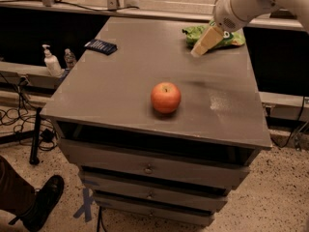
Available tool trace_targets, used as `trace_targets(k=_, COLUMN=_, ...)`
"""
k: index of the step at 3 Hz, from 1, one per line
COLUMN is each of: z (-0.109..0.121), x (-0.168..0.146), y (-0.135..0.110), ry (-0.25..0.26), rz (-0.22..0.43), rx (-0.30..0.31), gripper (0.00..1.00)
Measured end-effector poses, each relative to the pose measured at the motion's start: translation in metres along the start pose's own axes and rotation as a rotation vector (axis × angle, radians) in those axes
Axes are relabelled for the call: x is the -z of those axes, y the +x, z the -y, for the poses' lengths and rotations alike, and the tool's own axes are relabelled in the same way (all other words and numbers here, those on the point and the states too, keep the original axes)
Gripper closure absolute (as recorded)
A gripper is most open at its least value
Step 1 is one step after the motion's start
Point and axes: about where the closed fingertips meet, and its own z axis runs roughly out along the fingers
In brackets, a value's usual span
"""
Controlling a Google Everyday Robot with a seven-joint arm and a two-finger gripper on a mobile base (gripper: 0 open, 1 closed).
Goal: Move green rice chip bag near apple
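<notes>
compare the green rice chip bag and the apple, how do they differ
The apple is round and red-orange; the green rice chip bag is crumpled and light green. The apple sits near the front edge of the table, the bag at its far corner. The apple shows whole; the gripper hangs before the bag, partly covering it. Both rest on the table.

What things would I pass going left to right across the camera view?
From the left: pump bottle → small bottle → dark-blue packet → apple → gripper, hanging in front of the green rice chip bag.
</notes>
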Motion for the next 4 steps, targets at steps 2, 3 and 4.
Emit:
trace_targets(k=2, z=0.029, x=-0.078, y=0.007, ry=-0.022, rz=0.024, rx=-0.125, gripper=0.00)
trace_targets(k=3, z=0.036, x=-0.105, y=0.014, ry=-0.029, rz=0.013, rx=-0.177, gripper=0.00)
trace_targets(k=4, z=0.041, x=-0.121, y=0.019, ry=-0.018, rz=0.005, rx=-0.186, gripper=0.16)
